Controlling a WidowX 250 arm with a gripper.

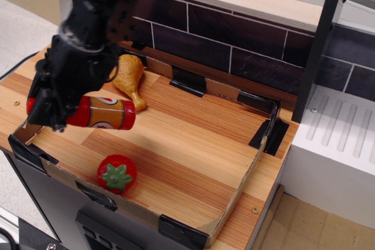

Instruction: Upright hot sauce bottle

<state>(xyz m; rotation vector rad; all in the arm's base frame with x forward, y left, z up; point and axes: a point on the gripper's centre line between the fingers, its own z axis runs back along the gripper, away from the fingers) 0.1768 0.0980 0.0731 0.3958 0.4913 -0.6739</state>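
Observation:
The hot sauce bottle [104,113] is glossy red with an orange-yellow label band and a white-and-red emblem. It is held roughly level above the left side of the wooden tray [187,139], base pointing right, neck end inside the gripper. My black gripper [51,107] is shut on the bottle's neck end; a bit of red shows at its left. The arm reaches down from the upper left and is motion-blurred. The bottle's shadow falls on the tray below it.
A toy chicken drumstick [128,76] lies at the tray's back left, just behind the bottle. A red strawberry [116,174] with green leaves sits near the front edge. A dark brick back wall [222,39] and a white sink unit [340,144] at the right bound the area.

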